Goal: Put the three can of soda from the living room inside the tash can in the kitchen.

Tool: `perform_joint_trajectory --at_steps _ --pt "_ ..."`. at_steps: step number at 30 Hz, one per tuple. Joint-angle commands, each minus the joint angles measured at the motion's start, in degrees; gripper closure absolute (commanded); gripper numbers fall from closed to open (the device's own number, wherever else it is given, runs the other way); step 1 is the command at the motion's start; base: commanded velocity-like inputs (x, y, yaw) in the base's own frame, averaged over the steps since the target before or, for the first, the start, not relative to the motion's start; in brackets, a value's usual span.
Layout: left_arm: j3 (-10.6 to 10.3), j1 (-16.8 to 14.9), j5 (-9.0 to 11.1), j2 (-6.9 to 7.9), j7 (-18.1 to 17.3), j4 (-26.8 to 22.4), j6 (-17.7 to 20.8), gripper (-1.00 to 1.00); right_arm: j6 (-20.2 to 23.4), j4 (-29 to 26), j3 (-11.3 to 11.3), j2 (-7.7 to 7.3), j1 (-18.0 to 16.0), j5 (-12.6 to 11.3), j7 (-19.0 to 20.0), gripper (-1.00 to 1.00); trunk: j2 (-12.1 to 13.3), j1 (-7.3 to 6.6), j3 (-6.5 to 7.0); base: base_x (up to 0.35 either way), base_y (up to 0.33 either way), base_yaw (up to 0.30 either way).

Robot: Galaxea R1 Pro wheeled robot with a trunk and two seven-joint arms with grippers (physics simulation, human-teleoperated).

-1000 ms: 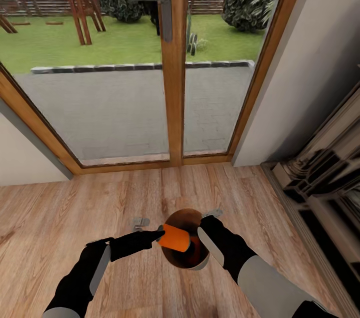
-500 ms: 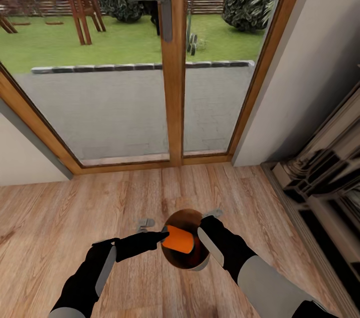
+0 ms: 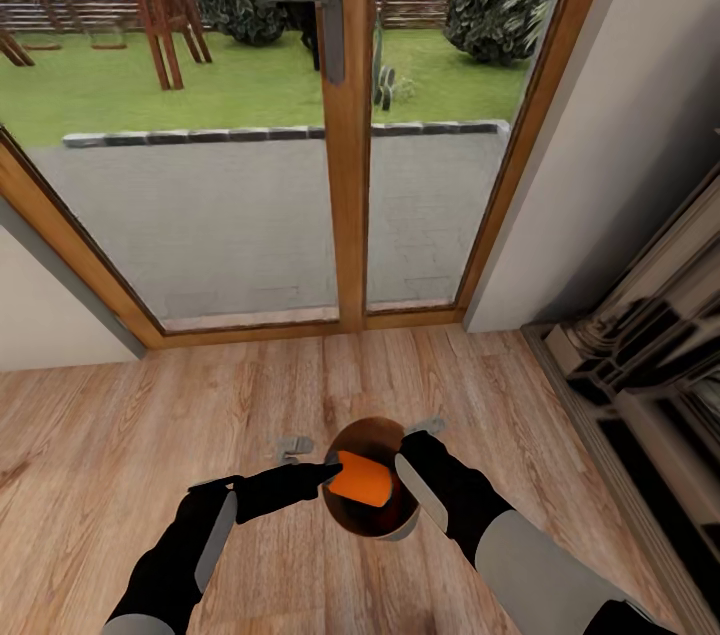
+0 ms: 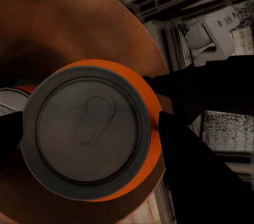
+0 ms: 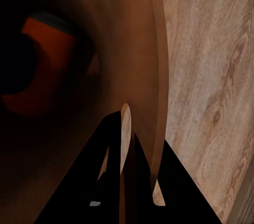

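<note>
A wood-framed glass door [image 3: 340, 115] looks out on grey paving and a lawn, above a light wooden plank floor [image 3: 100, 435]. Low in the picture, the black left gripper [image 3: 328, 471] holds an orange cylindrical soda can [image 3: 362, 479] tilted over the mouth of a small round bucket with a copper-brown inside [image 3: 372, 435]. The black right arm [image 3: 450, 495] reaches to the bucket's rim.

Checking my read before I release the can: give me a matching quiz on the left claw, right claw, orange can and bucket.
Things:
1. left claw
2. right claw
3. orange can
4. bucket

States:
A. clamped on the bucket's rim
B. held over the bucket's mouth, lying sideways
C. held above the wood floor by one claw
D. shut on the orange can

Pairs: 1-D, 2-A, 3-B, 4-C
</note>
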Motion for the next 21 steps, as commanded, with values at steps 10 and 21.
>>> perform_joint_trajectory --at_steps 10,21 --pt "0.0 0.0 -0.1 -0.02 -0.1 -0.3 -0.1 -1.00 -0.1 0.0 0.0 0.09 0.0 -0.3 0.2 1.00 0.0 0.00 0.00 0.000 0.000 0.000" --pt "0.0 0.0 0.0 -0.02 -0.1 -0.4 -0.1 -1.00 -0.1 0.0 0.0 0.10 0.0 -0.3 0.2 1.00 0.0 0.00 0.00 0.000 0.000 0.000"
